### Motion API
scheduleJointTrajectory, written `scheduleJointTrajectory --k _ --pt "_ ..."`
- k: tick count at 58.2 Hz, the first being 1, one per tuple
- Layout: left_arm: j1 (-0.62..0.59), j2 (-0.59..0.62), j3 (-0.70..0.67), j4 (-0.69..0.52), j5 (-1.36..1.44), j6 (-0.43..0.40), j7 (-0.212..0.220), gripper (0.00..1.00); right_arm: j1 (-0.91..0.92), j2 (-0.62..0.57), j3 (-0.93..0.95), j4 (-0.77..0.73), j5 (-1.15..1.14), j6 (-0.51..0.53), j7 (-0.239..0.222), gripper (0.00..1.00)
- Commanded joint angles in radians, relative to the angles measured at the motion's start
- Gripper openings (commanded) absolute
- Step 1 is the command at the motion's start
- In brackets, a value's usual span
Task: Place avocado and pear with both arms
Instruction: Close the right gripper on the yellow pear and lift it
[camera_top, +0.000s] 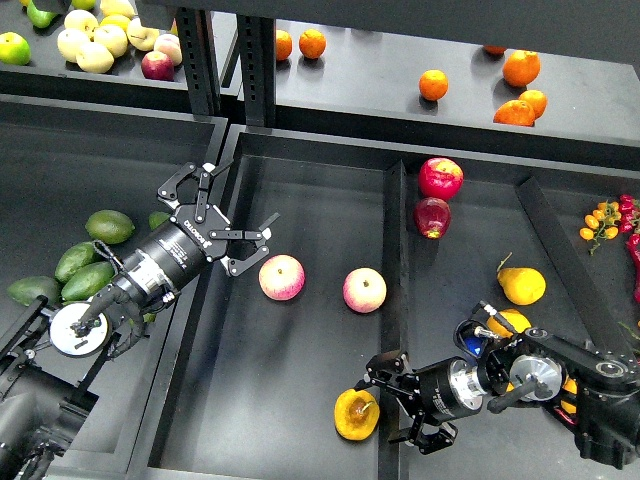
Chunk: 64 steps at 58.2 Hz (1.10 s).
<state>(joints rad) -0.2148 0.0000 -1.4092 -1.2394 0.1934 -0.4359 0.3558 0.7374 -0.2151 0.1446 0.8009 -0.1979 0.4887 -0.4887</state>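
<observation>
The pear (356, 413), yellow-orange with a brown dimple, lies at the front of the middle bin. My right gripper (397, 401) is open and empty just to its right, at the divider, with its jaws facing the fruit. Several green avocados (109, 225) lie in the left bin. My left gripper (222, 218) is open and empty, over the wall between the left and middle bins, up and to the right of the avocados.
Two pink-yellow apples (281, 277) (364, 290) lie mid-bin near the left gripper. Two red apples (440, 178) and yellow fruit (522, 285) are in the right bin. A divider (393, 250) separates the bins. Oranges (432, 84) sit on the back shelf.
</observation>
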Motion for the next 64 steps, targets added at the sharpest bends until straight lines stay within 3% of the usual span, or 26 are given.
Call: scheduleJointTrajectory --k 1,30,58,64 --pt "0.000 0.000 0.009 0.000 0.000 0.000 0.000 0.99 -0.006 0.014 0.003 -0.023 0.000 0.000 0.000 1.00" --pt "0.000 0.000 0.010 -0.002 0.000 0.000 0.002 0.99 -0.013 0.074 0.007 -0.101 -0.046 0.000 0.000 0.97" --pt "0.000 0.000 0.016 -0.003 0.001 0.000 0.002 0.99 -0.056 0.138 0.089 -0.169 -0.077 0.000 0.000 0.64" --pt "0.000 0.000 0.019 -0.003 0.001 0.000 0.002 0.99 -0.062 0.143 0.113 -0.183 -0.077 0.000 0.000 0.52"
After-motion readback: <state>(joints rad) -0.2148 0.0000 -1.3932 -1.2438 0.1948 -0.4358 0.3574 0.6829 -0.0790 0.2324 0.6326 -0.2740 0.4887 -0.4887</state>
